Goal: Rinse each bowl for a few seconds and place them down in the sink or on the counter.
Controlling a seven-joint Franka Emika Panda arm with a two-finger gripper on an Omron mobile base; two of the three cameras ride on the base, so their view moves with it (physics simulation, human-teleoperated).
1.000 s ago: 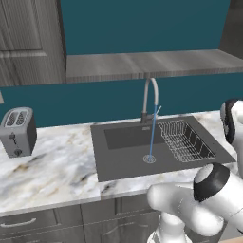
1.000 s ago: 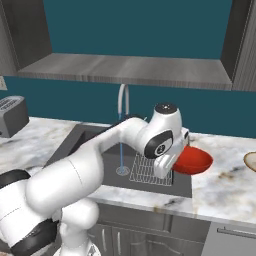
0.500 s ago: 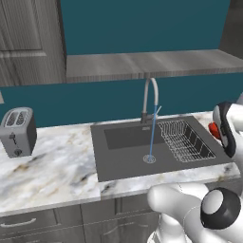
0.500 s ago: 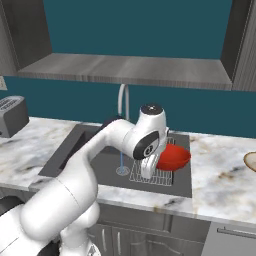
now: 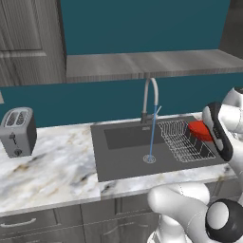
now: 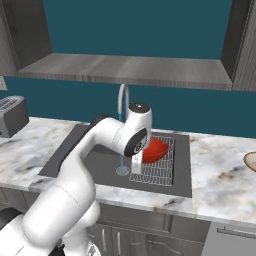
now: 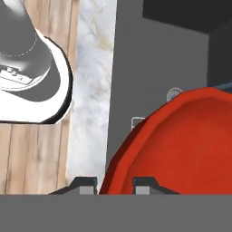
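Step in hand: carrying the red bowl [image 6: 155,149] to the wire basket. The gripper [image 7: 115,182] pinches its rim, holding it over the wire basket [image 5: 182,140] at the sink's [image 5: 124,161] 3 o'clock side. Next, probably: lower it into the basket. Bowl glossy, shallow, round; basin matte dark grey; counter [image 5: 52,173] veined marble.

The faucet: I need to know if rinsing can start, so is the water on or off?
On. A thin blue stream falls from the faucet spout to the drain in the sink.
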